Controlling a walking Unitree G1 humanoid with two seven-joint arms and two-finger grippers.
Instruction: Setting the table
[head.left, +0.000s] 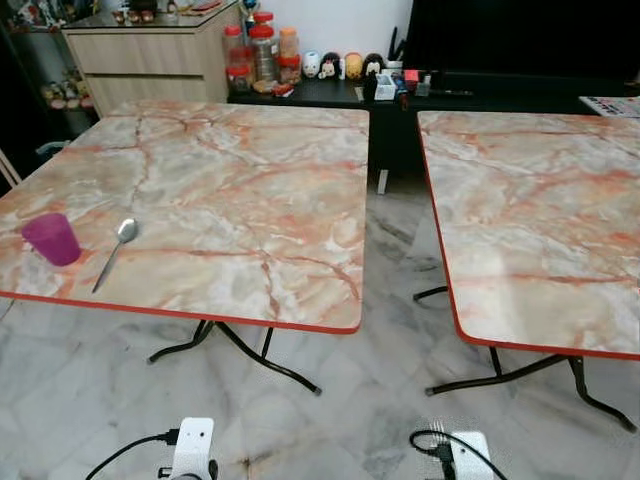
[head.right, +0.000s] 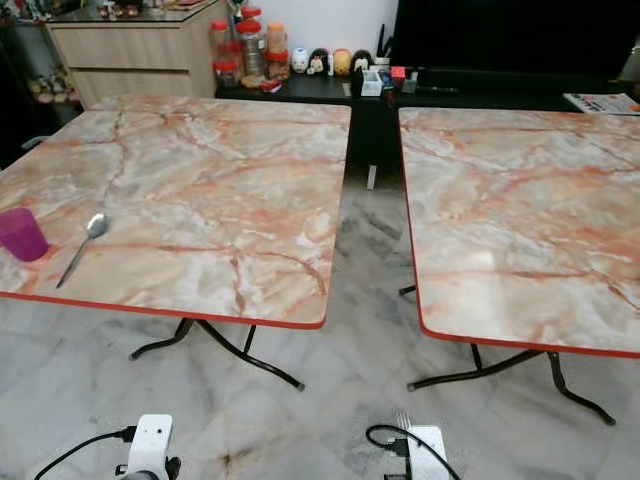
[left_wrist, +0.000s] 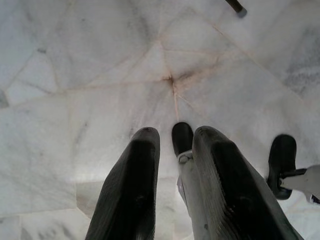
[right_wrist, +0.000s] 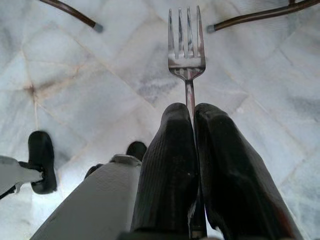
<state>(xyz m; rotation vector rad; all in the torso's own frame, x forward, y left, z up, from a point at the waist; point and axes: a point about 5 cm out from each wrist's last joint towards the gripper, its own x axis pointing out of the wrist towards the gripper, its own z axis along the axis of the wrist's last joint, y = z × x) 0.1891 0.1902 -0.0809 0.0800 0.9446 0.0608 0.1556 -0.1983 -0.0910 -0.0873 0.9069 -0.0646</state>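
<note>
We stand before two marble tables — a purple cup and spoon already laid on the left table. Our right gripper clamps a fork, not yet placed; our left gripper hangs narrowly parted, empty.

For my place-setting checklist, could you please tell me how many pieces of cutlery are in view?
2. A spoon lies on the left table beside the cup; a fork is clamped in the right claw, over the floor.
</note>
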